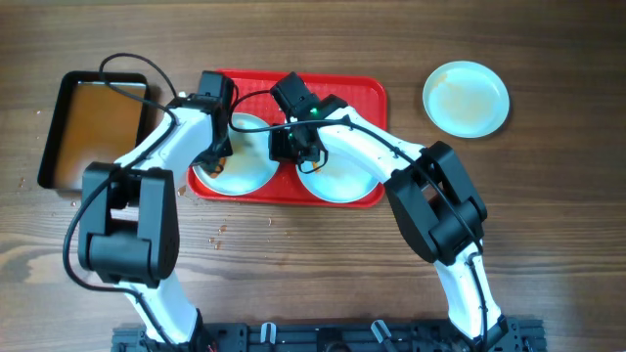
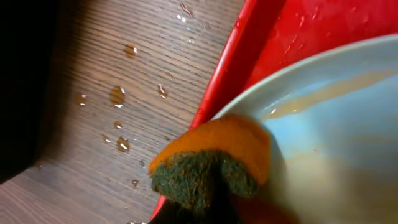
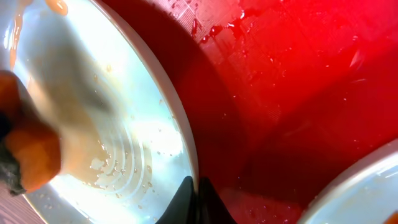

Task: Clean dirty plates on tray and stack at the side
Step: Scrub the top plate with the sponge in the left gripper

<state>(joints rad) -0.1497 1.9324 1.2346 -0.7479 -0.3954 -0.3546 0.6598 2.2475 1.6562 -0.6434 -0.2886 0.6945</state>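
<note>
From overhead I see the left plate [image 1: 249, 166] and right plate [image 1: 342, 181] on the tray [image 1: 367, 93], and a third plate [image 1: 467, 98] aside on the counter [image 1: 548, 196]. Only the wrist views show the grips. My left claw [image 2: 196, 210] is clenched on a sponge [image 2: 217, 155] at the left plate's rim. My right claw [image 3: 194, 202] pinches that plate's opposite rim.

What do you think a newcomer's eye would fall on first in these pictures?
Most likely the bright red tray in the centre of the overhead view, holding two pale plates. Next comes the orange sponge in the left gripper, pressed on the left plate. A third plate sits apart at the right.
</note>
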